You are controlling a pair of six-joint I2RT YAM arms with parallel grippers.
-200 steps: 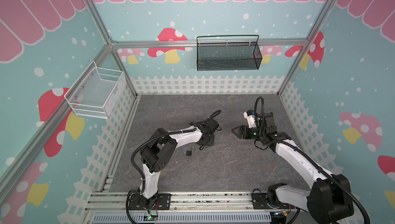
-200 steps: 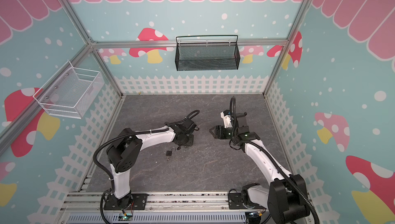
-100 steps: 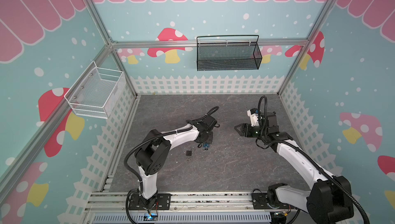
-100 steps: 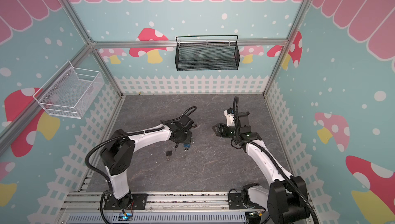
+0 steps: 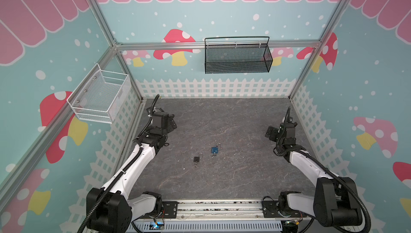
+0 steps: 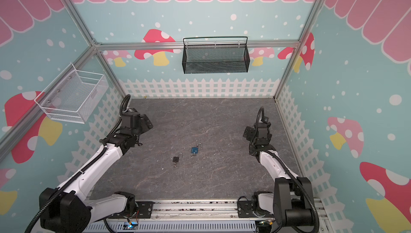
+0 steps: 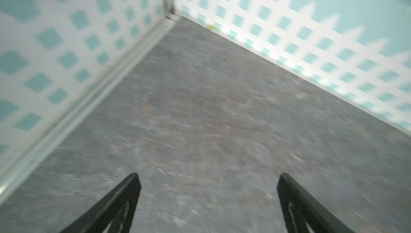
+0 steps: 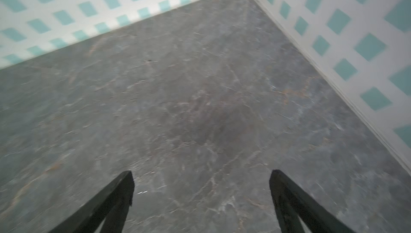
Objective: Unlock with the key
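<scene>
Grey tabletop (image 5: 233, 118); left tool (image 7: 206, 180) spread wide, empty, near the left wall; right tool (image 8: 200, 176) equally wide, empty, near the right wall; blue padlock (image 5: 214, 149) lies mid-tabletop, black padlock (image 5: 196, 159) just beside it; a key (image 5: 196, 165) at the black padlock's base.

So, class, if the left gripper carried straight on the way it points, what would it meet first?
Probably the bare grey marbled tabletop, short of the white picket-fence wall; nothing lies before the left gripper, though depth is unclear.
</scene>
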